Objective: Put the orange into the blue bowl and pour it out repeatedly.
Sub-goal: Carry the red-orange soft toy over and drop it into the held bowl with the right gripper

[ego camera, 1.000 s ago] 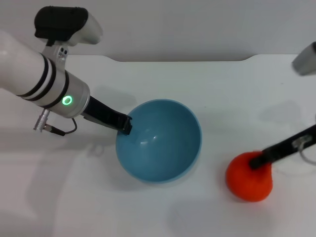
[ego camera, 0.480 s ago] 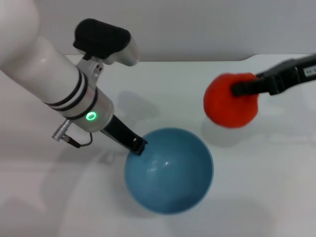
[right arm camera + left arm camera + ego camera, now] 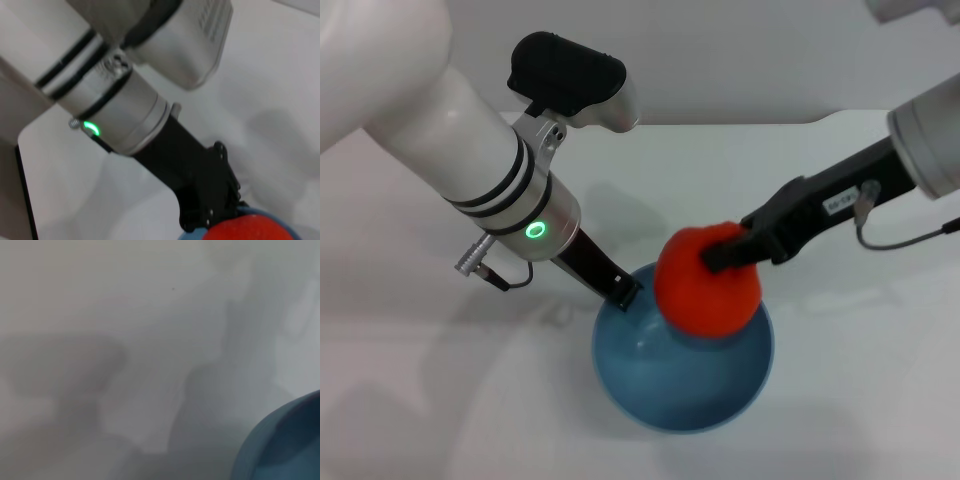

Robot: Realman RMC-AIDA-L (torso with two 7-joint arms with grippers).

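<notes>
One round, glossy light-blue bowl [image 3: 685, 370] is seen nearest the robot, resting on the plain white table [image 3: 850, 400]. Its left rim is clamped by the black fingers of the left gripper [image 3: 623, 291], which are pressed onto the bowl's edge; the bowl is thus held at that one spot. In the left wrist view only a curved slice of the blue bowl [image 3: 282, 445] is shown at one corner, with soft shadows on the table around it.

One small, bright red-orange fruit, the orange [image 3: 707, 281], is held directly above the far part of the bowl, overlapping the bowl's far rim in the head view. It is pinched by the black fingers of the right gripper [image 3: 720, 252], which are closed against its right, far side. Whether the orange touches the bowl cannot be told. In the right wrist view the top of the orange [image 3: 252, 229] is seen beside the left gripper [image 3: 210, 215], with a sliver of blue rim under both.

Beyond the bowl, two arms are counted: the white left arm [image 3: 470, 160], with black bands and one green ring light, and the right arm [image 3: 930, 140] with its long black link.
</notes>
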